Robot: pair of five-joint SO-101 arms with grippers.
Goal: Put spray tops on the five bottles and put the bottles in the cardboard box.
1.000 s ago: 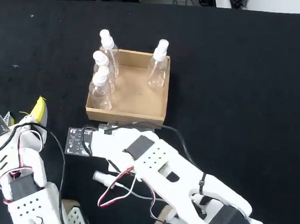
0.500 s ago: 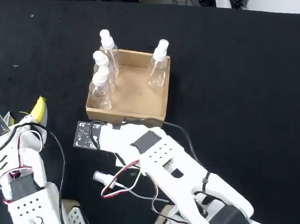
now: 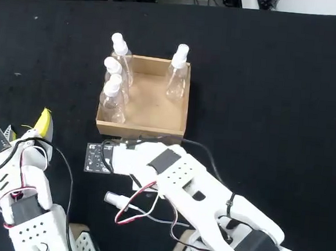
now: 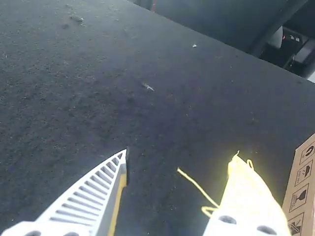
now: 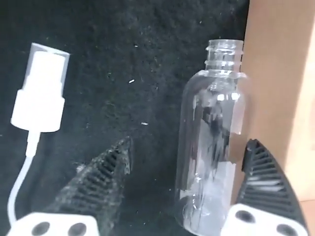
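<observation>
Evidently lining up a grasp, the right gripper [image 5: 189,143] holds its fingers spread astride the capless bottle [image 5: 216,123] beside the cardboard box [image 3: 150,124], with the spray top [image 5: 42,93] nearby; the left gripper [image 4: 179,155] idles, fingers apart.

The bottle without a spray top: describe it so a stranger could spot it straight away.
Find the cardboard box mid-table. Just outside its wall, inside the open right gripper, is a clear bottle. Unlike the four bottles in the box, its threaded neck is bare, with no spray top.
</observation>
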